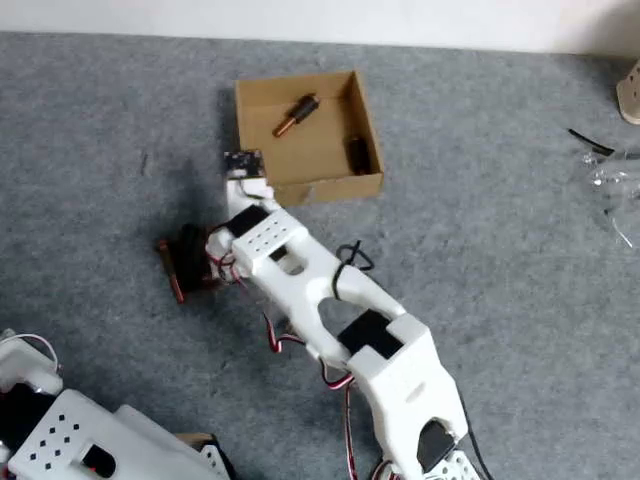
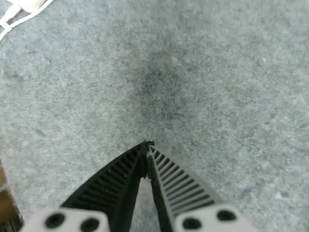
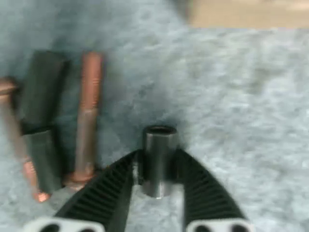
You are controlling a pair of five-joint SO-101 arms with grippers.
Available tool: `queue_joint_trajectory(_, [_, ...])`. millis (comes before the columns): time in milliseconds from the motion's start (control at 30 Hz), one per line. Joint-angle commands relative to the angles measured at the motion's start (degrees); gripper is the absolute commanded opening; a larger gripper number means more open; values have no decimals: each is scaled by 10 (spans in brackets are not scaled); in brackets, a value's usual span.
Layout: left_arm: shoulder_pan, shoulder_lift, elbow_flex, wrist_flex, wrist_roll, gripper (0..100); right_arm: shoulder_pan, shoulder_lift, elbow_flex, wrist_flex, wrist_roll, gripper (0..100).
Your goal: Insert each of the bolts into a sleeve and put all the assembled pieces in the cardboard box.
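My right gripper (image 3: 158, 166) is closing on a short black sleeve (image 3: 159, 157), standing upright on the grey carpet. Beside it lie a copper bolt (image 3: 87, 125), a second copper bolt (image 3: 17, 145) and two more black sleeves (image 3: 41, 89) (image 3: 43, 157). In the high view this gripper (image 1: 190, 262) sits in front of the cardboard box (image 1: 262, 125), with a bolt (image 1: 172, 278) by it. The box holds a bolt in a sleeve (image 1: 297, 113) and a black sleeve (image 1: 357, 152). My left gripper (image 2: 146, 146) is shut on nothing over bare carpet; its arm (image 1: 60, 440) is at the near left corner.
Clear plastic pieces and a black strip (image 1: 605, 170) lie at the far right. A pale object (image 1: 630, 90) touches the right edge. A white cable (image 2: 19, 12) lies on the carpet ahead of the left gripper. A box edge (image 3: 246, 12) lies beyond the right gripper.
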Motion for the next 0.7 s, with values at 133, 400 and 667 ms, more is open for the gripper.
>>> queue_joint_trajectory(133, [-4,-10,-5,-11,2,8,1,-6,-13,6,-5,5])
queue_joint_trajectory(400, [4,-10,-4,-11,4,8,7,-58,-10,26,-4,5])
queue_joint_trajectory(667, [103,-10,-19,-38,3,8,48,-211,25,57,40,5])
